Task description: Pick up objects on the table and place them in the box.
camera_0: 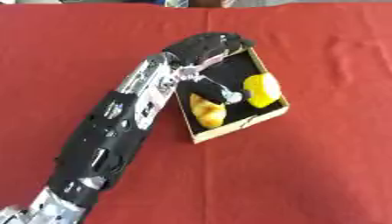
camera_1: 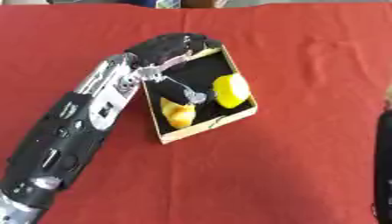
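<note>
Inside the shallow cardboard box, left hand reaches with fingers extended, thumb tip at a rounded yellow object beside a lumpy yellow object.

The left arm is reaching up from the lower left corner, slanting toward the middle of the view, black shell along the forearm and silver at the wrist. The left hand is bending over at the wrist (palm turned down), its dark fingers lying spread and fairly straight, and the thumb is pointing down and inward. At the right edge of the right eye view, the right arm is showing only as a dark strip.
</note>
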You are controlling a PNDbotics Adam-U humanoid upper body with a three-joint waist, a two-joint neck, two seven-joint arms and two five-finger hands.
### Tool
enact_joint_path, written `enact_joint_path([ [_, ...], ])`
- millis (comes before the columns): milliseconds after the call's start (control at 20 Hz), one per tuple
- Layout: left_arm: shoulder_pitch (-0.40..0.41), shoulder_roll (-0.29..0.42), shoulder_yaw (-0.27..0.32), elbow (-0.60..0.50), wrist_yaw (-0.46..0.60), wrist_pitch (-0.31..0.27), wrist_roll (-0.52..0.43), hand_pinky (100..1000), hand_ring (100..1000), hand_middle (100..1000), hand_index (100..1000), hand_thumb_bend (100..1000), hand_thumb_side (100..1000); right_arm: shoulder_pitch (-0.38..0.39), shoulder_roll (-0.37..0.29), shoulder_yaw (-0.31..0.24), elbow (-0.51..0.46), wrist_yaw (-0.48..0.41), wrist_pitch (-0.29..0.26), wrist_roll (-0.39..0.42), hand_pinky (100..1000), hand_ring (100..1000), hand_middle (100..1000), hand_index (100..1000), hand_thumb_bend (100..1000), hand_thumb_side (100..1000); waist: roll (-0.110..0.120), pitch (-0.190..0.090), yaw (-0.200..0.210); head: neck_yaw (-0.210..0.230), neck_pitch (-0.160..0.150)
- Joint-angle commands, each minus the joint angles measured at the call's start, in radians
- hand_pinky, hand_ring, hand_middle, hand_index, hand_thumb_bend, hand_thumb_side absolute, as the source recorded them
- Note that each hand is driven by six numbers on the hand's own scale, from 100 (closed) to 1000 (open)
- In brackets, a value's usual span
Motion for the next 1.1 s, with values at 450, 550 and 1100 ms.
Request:
enact_joint_path([
  [450,0.067,0.171,0.096,-0.311,0.236,0.129,0.083,848,827,758,899,100,512,0.003,-0.041,-0.013,-0.022,0.006,-0.006,-0.011,891,965,781,879,100,646,0.003,-0.029,0.028,-0.040,-0.004],
  [550,0.106,0.252,0.139,-0.440,0.366,0.195,0.151,834,811,751,894,100,531,0.005,-0.052,-0.016,-0.022,0.011,-0.010,-0.017,891,964,781,879,100,645,0.005,-0.030,0.038,-0.055,-0.001],
  [1100,0.429,0.589,0.389,-0.814,0.836,0.157,0.680,804,791,735,900,100,526,0.012,-0.088,-0.036,-0.022,0.030,-0.041,-0.051,889,958,781,878,100,635,-0.035,-0.024,0.075,-0.090,-0.014],
])
